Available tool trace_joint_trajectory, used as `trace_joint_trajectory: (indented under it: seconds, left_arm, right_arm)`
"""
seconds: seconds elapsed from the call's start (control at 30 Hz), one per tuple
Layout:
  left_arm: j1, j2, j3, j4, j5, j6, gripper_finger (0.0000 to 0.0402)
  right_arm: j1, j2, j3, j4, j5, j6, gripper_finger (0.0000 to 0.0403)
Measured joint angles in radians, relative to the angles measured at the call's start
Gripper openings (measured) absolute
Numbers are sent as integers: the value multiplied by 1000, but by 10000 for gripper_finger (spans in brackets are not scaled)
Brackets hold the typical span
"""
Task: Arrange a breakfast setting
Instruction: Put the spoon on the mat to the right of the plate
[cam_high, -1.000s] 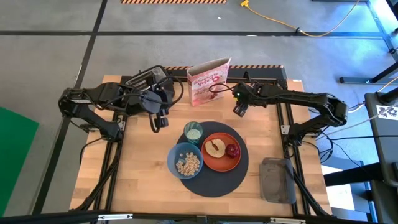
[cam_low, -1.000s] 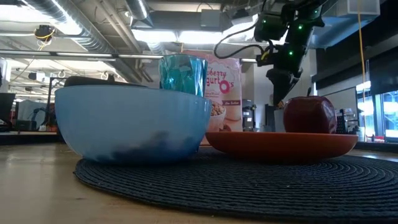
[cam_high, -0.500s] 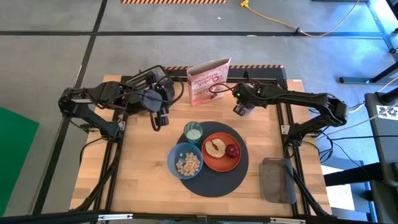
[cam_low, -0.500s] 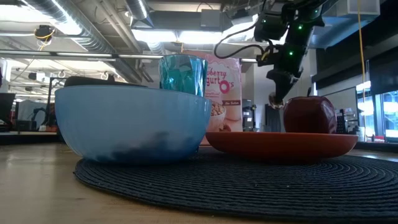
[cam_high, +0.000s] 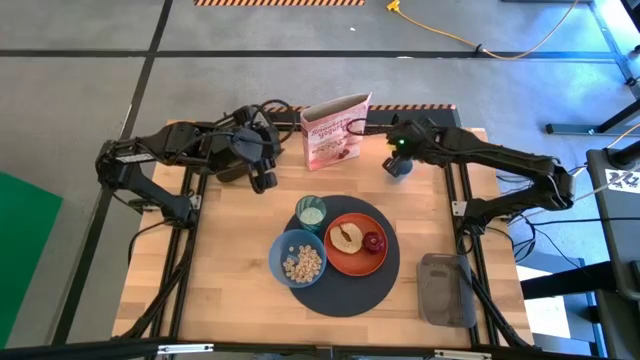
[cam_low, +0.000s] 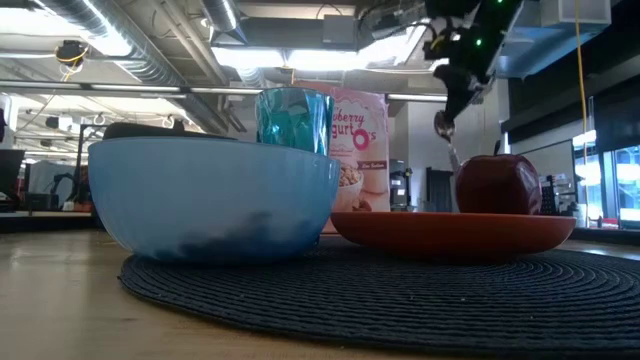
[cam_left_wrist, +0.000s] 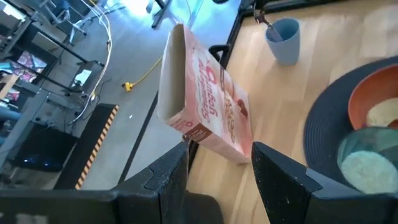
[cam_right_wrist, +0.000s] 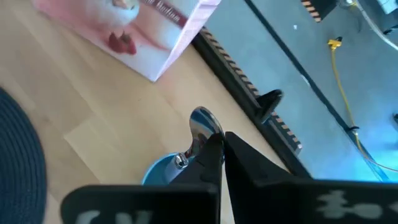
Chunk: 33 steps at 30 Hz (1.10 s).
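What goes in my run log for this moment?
right gripper: shut on spoon, above small blue cup | left gripper: open, facing cereal box

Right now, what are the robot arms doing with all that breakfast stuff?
The right gripper is pinching a spoon and holding it above a small blue cup at the back of the table. The left gripper hangs open near the cereal box, holding nothing. On the mat, the bowl of cereal, the glass and the plate with toast and an apple are already set.
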Motion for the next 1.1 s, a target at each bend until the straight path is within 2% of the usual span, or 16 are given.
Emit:
trace_joint_trajectory:
  seconds: [0.13, 0.23, 0.4, 0.5, 0.57, 0.63, 0.77, 0.87, 1.0, 1.1]
  left_arm:
    - [0, 2, -2, 75, 12, 17, 173]
    - [0, 9, -40, 201, 85, 46, 172]
    - [13, 11, -193, 487, 278, 94, 168]
    - [26, 11, -292, 657, 371, 103, 168]
    - [40, 11, -352, 776, 436, 102, 168]
    - [56, 11, -414, 893, 515, 103, 168]
    - [75, 11, -527, 1115, 640, 51, 168]
    - [77, 14, -594, 1244, 676, 26, 168]
    - [68, 53, -625, 1269, 680, 14, 168]
    - [60, 82, -623, 1277, 681, -5, 168]
  right_arm:
    - [0, -18, 72, -54, 25, -1, 3]
    - [1, -24, 160, -90, 3, 4, 2]
    - [65, -25, 325, -114, -120, 34, 2]
    - [128, -25, 407, -113, -241, 57, 1]
    - [167, -25, 444, -108, -330, 82, 1]
    - [205, -25, 461, -102, -375, 102, 1]
    - [286, -22, 459, -96, -355, 137, 1]
    - [343, -16, 430, 0, -310, 154, 1]
    - [405, 19, 418, 115, -309, 134, 1]
    - [426, 38, 417, 136, -315, 123, 1]
